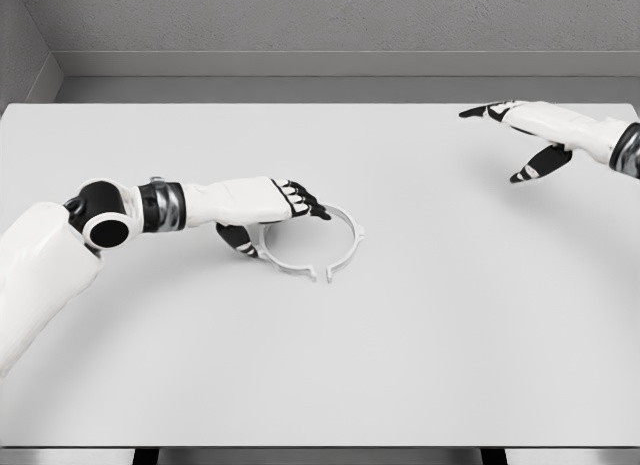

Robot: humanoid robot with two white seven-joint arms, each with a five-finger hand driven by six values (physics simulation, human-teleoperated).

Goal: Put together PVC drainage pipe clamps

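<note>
A white PVC pipe clamp ring [335, 253] lies flat on the table, its split ends with small tabs facing the front. My left hand [272, 217] reaches in from the left and sits over the ring's left rim, fingers curled above it and thumb down by its outer edge; whether it grips the ring is unclear. My right hand [520, 135] hovers at the far right of the table, fingers spread and holding nothing, well away from the ring.
The white table [420, 365] spans the whole view, with a grey wall behind its far edge. Its front edge runs along the bottom of the picture.
</note>
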